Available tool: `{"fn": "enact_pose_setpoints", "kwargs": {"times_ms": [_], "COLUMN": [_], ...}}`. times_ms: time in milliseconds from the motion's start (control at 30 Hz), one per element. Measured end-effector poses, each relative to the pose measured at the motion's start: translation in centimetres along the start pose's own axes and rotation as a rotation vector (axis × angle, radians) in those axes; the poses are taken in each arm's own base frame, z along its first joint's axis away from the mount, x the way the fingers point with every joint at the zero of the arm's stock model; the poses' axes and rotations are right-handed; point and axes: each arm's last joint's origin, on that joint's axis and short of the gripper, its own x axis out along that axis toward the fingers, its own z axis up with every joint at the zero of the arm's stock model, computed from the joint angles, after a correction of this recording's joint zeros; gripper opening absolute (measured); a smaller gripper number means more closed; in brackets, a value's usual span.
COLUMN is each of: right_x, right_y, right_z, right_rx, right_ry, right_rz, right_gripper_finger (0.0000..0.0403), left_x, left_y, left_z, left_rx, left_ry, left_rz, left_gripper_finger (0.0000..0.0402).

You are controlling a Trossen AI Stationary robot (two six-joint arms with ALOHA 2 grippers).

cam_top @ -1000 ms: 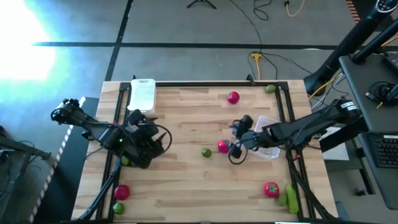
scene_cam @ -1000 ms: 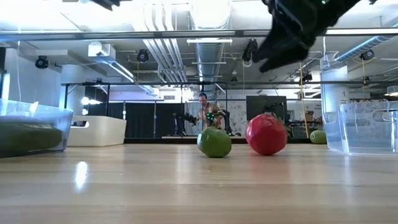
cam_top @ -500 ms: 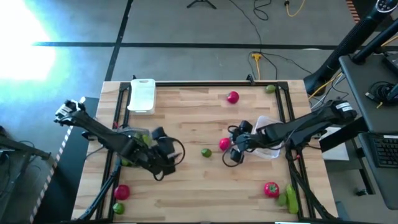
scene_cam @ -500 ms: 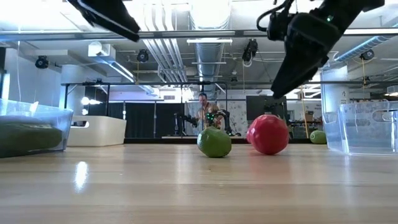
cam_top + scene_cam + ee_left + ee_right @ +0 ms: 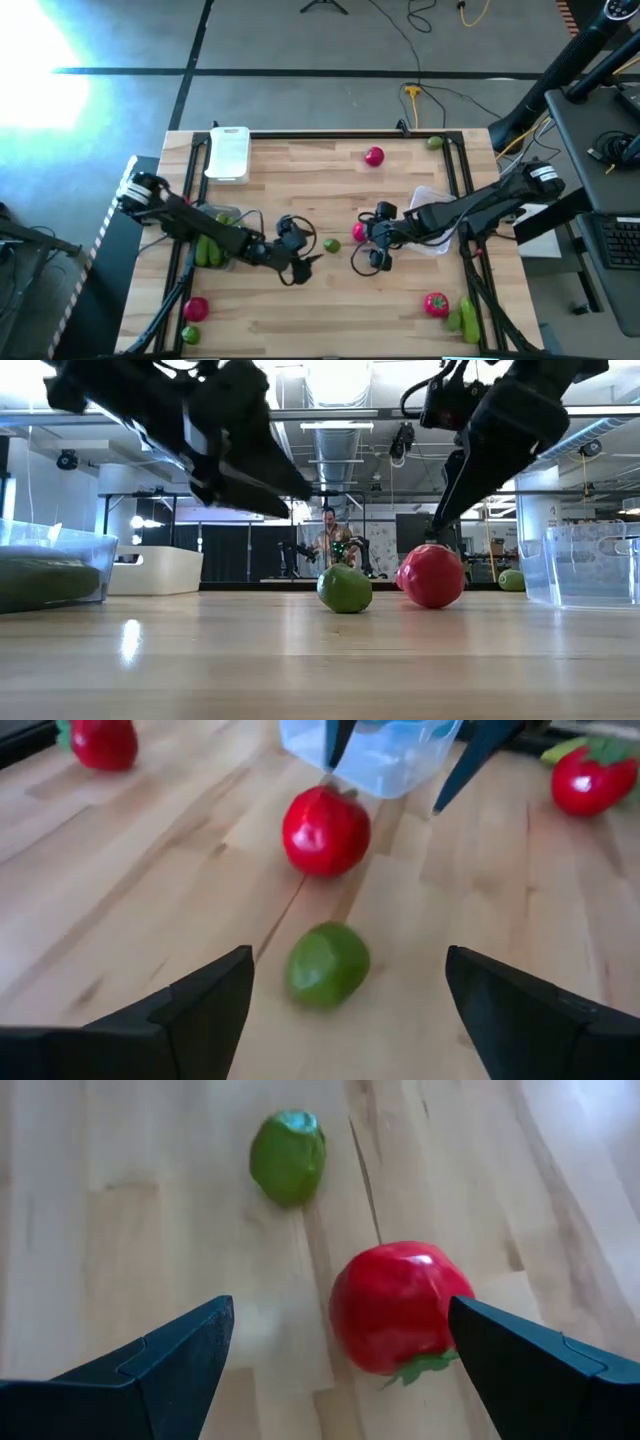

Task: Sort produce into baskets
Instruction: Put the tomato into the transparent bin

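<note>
Lime [image 5: 331, 244] lies on our bench [image 5: 300, 310] mid-way, with a tomato [image 5: 359, 232] just beside it. Our left hand [image 5: 303, 262] hovers near the lime, fingers wide apart, empty. Our right hand [image 5: 366, 257] hangs over the tomato beyond the lime, equally wide, gripping nothing.

Both arms reach mid-table, left gripper [image 5: 303, 262] and right gripper [image 5: 372, 250] fingers spread.
</note>
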Motion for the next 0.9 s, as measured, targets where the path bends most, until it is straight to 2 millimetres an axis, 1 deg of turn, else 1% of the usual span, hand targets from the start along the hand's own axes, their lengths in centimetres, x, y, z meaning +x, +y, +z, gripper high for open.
{"fn": "enact_pose_setpoints", "kwargs": {"times_ms": [167,233,400,533,600,733,900], "right_x": [1.3,1.4,1.5,2.3,2.9,4.4,6.1], "right_y": [-0.5,-1.0,-2.2,-3.7,-4.0,-4.1,-4.0], "right_z": [-0.1,0.0,1.0,1.2,1.0,0.4,-0.5], "right_rx": [-0.018,-0.022,0.026,0.055,0.047,-0.018,-0.044], "right_ry": [0.024,0.025,0.031,0.067,0.092,0.155,0.221], "right_rz": [-0.074,-0.084,-0.033,-0.002,0.017,0.011,0.0], "right_gripper_finger": [0.0361,0.0361,0.0361,0.037,0.0379,0.0386,0.0384], "left_x": [1.8,2.2,2.9,3.0,2.9,2.5,1.6], "left_y": [0.0,-0.2,-0.2,-0.1,-0.1,0.0,0.5], "left_z": [-2.0,-2.3,-3.3,-3.5,-3.4,-3.0,-2.5], "left_rx": [-0.007,-0.014,-0.032,-0.045,-0.047,-0.011,0.042], "left_ry": [-0.005,-0.013,0.008,0.015,0.012,0.017,0.034], "left_rz": [0.003,-0.001,0.01,0.014,0.012,0.017,0.09], "left_gripper_finger": [0.0311,0.0309,0.0308,0.0308,0.0308,0.0308,0.0308]}}
